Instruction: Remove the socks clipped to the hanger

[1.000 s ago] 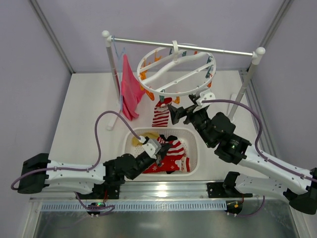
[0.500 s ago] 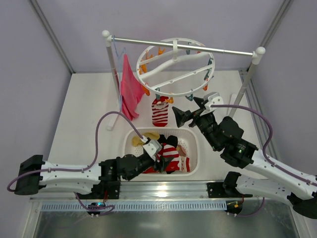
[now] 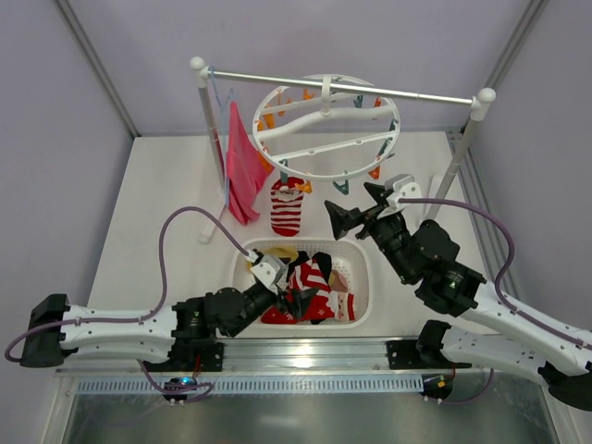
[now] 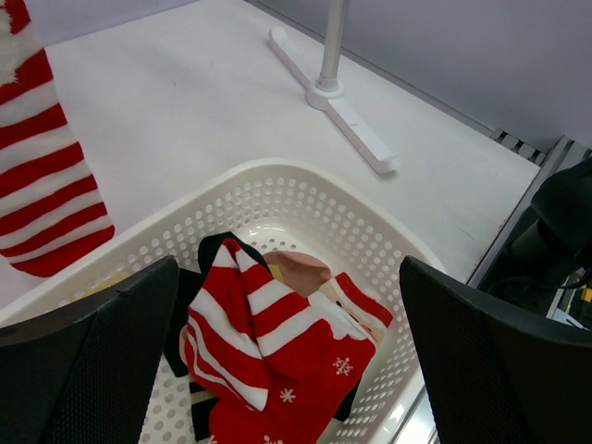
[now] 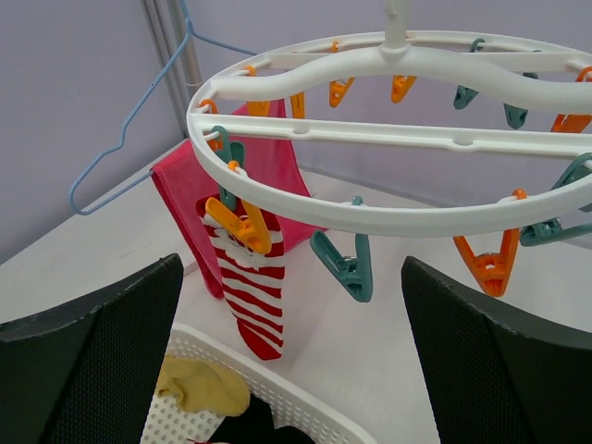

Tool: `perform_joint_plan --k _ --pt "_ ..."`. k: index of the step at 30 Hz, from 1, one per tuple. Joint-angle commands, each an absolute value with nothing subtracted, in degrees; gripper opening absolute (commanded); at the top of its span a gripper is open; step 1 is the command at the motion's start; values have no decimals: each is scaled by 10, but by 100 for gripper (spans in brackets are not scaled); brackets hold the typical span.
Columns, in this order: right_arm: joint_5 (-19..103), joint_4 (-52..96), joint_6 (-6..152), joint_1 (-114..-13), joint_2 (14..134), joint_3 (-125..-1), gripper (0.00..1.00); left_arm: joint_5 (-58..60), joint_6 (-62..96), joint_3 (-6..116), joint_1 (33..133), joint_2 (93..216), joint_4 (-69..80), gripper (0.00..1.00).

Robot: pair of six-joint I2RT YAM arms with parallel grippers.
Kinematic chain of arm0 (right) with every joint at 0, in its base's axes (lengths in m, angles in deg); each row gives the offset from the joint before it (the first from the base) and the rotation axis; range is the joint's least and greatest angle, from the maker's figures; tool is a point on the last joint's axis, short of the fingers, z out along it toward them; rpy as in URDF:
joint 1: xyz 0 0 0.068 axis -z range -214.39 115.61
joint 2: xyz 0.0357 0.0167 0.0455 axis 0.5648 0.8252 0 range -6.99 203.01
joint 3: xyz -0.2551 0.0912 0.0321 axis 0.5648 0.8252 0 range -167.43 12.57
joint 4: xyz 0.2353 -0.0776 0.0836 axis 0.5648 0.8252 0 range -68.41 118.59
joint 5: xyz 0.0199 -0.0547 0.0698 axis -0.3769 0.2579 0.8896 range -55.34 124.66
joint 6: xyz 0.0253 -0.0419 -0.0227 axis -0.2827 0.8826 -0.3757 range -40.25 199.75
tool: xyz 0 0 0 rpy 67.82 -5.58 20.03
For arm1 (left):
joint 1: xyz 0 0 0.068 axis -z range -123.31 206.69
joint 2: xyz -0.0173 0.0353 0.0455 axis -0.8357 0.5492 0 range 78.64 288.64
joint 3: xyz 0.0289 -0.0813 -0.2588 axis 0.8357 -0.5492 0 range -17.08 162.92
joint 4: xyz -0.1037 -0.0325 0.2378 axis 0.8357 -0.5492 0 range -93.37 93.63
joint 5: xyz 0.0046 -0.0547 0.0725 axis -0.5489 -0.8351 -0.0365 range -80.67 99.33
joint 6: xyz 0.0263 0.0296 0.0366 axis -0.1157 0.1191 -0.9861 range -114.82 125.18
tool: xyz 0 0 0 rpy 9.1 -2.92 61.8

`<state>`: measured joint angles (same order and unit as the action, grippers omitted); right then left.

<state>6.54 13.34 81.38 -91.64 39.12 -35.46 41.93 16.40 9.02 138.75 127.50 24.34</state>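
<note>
The hanger (image 3: 326, 127), a white ring with orange and teal clips (image 5: 388, 213), hangs from the rail. One red-and-white striped sock (image 3: 287, 208) stays clipped to its left rim by an orange clip (image 5: 252, 287) and shows at the left edge of the left wrist view (image 4: 46, 176). Other socks lie loose in the white basket (image 3: 365, 277): a red-and-white one (image 4: 268, 342), black ones, a pale pink one and a mustard one (image 5: 199, 387). My left gripper (image 3: 301, 282) is open just above the basket's socks (image 4: 289, 268). My right gripper (image 3: 356, 205) is open below the ring's near rim (image 5: 291, 264), holding nothing.
A white-posted rack with a metal rail (image 3: 342, 86) carries the ring. A magenta cloth (image 3: 242, 171) and a blue wire hanger (image 5: 120, 139) hang at its left post. A foot of the rack (image 4: 342, 106) lies on the table beyond the basket.
My left gripper opened and dropped a red-and-white sock into the basket, then drew back. My right gripper pulled away from the ring, which swung and turned a little.
</note>
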Motion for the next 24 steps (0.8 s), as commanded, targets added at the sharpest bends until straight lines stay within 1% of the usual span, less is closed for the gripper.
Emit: perform_joint_plan --k 1,4,6,8,9,11,12,15,16,19,24 --pt "64 121 813 -916 373 -352 100 460 143 88 1390 1261 247 100" --pt "62 121 817 -915 363 -347 100 511 110 81 1389 1255 272 100" --pt "58 121 819 -915 357 -343 100 551 89 58 1377 1241 332 99" --pt "56 119 823 -914 346 -338 100 532 83 51 1358 1222 339 100" --pt "56 118 823 -915 342 -333 100 494 89 49 1334 1213 336 99" --pt "56 115 826 -914 329 -329 100 459 90 44 1306 1185 339 100" --pt "56 114 827 -914 325 -323 100 440 90 44 1275 1181 340 99" --pt "58 112 827 -913 310 -316 100 360 111 50 1210 1191 340 100" --pt "59 111 827 -914 307 -314 99 294 125 52 1157 1200 342 100" --pt "61 110 828 -913 295 -308 100 212 164 70 1085 1266 367 100" --pt "62 110 828 -913 273 -298 100 174 144 112 1063 1374 412 100"
